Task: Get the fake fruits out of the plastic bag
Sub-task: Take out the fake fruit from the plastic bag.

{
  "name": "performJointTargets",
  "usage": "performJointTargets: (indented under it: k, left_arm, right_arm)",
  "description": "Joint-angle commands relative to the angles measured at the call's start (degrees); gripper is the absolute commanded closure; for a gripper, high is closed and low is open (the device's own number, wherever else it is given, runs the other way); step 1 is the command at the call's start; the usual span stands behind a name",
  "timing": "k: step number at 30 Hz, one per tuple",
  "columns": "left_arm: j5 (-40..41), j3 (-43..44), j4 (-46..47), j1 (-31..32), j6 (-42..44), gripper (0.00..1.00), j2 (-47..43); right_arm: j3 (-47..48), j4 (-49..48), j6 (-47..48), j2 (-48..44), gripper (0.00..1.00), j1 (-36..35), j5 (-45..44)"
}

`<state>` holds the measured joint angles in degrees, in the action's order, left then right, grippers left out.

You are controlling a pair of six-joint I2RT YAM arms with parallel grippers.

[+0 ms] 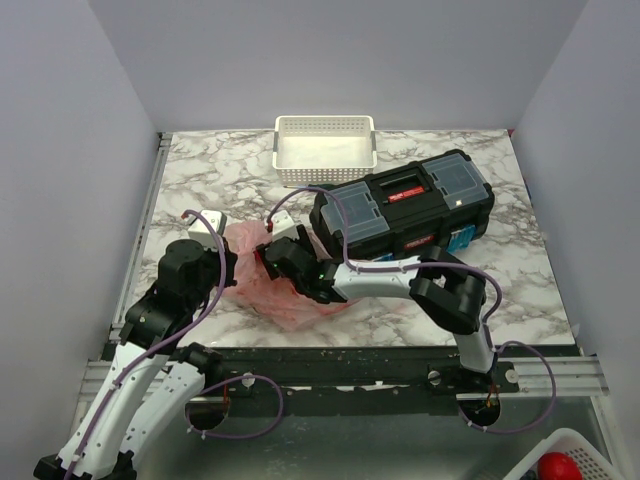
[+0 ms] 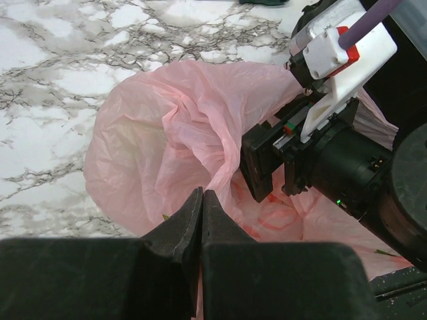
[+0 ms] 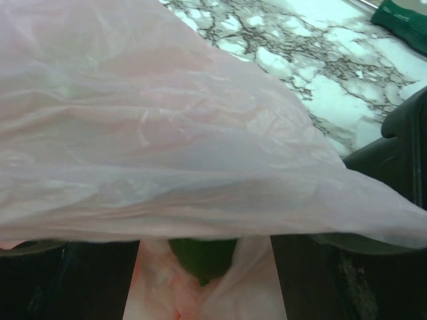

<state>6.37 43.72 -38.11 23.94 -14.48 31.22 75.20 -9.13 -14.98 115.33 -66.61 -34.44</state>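
Left claw [image 2: 201, 197] reads as clamped tight on my feed, its two black fingers [image 2: 179, 233] pressed together at the lower middle of the frame with a sliver of the thin translucent pink plastic bag [image 2: 173, 133] caught between them. Right claw [image 3: 205, 245] is pushed into the bag's mouth from the right, and on its own camera I see its fingers [image 3: 67, 283] standing wide apart. A dark green glossy round fruit [image 3: 203, 260] sits between them at the bottom centre, touching neither finger, with film draped over the top. From overhead the bag lies crumpled at centre left on the white marble-patterned table [image 1: 200, 180], just beside the black plastic toolbox [image 1: 400, 210]. I can make out a red round fruit in the white basket at the bottom right corner.
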Motion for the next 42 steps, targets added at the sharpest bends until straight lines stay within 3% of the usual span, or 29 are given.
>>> performJointTargets:
  k: [1, 13, 26, 33, 42]
  left_arm:
    - [-1.73, -0.26, 1.67, -0.72, 0.71, 1.00, -0.24]
    - [-3.21, -0.22, 1.81, -1.66, 0.86, 1.00, 0.48]
    - [-4.26, -0.22, 1.99, -1.79, 0.81, 1.00, 1.02]
    - [-4.09, -0.22, 1.91, -1.84, 0.95, 1.00, 0.85]
    - [-4.15, -0.22, 1.92, -1.88, 0.95, 1.00, 0.77]
  right_arm:
    - [-0.25, 2.53, -0.18, 1.89, 0.24, 0.10, -4.12]
    - [2.76, 3.86, 1.19, 6.54, 0.16, 0.21, 0.02]
    - [3.85, 6.68, -0.54, -4.10, 0.11, 0.24, 4.74]
    - [4.85, 5.69, -1.45, -2.19, 0.28, 0.75, 7.27]
    - [4.78, 5.43, -1.34, 1.07, 0.25, 2.09, 7.03]
